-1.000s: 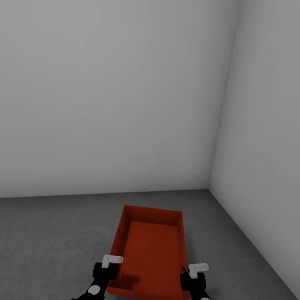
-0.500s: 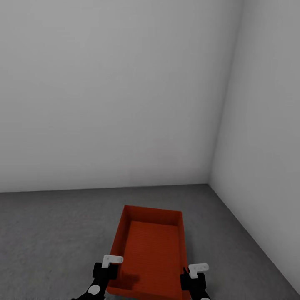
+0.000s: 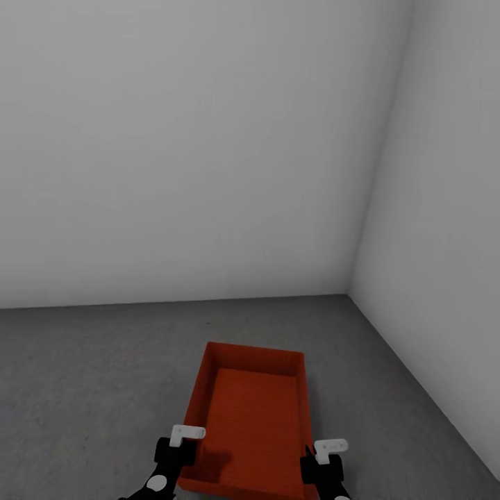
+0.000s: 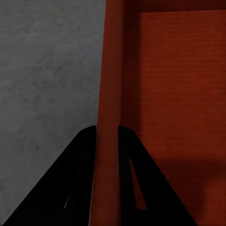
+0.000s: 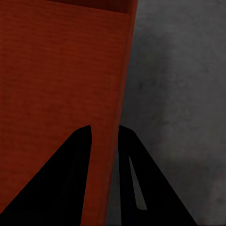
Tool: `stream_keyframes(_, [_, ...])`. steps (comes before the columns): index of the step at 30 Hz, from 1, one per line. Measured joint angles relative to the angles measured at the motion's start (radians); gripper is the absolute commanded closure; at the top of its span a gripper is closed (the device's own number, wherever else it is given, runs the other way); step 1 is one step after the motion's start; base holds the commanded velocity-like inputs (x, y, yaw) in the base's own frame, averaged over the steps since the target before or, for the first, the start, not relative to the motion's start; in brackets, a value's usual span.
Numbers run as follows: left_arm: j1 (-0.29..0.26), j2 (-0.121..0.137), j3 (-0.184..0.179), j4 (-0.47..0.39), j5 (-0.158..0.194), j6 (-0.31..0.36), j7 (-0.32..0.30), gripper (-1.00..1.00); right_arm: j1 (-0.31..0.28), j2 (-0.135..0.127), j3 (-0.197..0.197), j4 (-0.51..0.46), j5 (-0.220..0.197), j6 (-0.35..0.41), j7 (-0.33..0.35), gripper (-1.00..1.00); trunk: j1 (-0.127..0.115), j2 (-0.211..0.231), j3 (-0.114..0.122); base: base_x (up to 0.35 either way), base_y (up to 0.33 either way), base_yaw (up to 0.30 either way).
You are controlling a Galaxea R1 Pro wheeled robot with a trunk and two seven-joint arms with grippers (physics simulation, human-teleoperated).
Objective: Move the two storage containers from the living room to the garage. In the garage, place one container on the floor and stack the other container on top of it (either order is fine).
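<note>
One orange-red open-top storage container is held between my two grippers over the garage's dark grey concrete floor. It is empty inside. My left gripper is shut on its left side wall, one black finger outside and one inside. My right gripper is shut on the right side wall in the same way, near the container's close end. In the wrist views the left gripper and the right gripper each straddle a thin wall.
Plain grey-white walls meet in a corner ahead and to the right. The right wall runs back along my right side. Bare concrete lies ahead of and to the left of the container.
The camera has moved: the base of the far wall sits higher in the picture and more floor shows. The container and both grippers keep their place in the view.
</note>
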Motion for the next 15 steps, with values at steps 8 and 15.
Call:
stream_keyframes(8, [0.000, 0.000, 0.000, 0.000, 0.000, 0.000, 0.000, 1.00, 0.000, 0.000, 0.000, 0.000, 0.000, 0.000, 0.000, 1.00, 0.004, -0.002, -0.031, 0.000, 0.000, 0.000])
stream_keyframes(15, [0.000, 0.000, 0.000, 0.000, 0.000, 0.000, 0.000, 1.00, 0.000, 0.000, 0.000, 0.000, 0.000, 0.000, 0.000, 1.00, 0.007, -0.004, -0.058, 0.000, 0.000, 0.000])
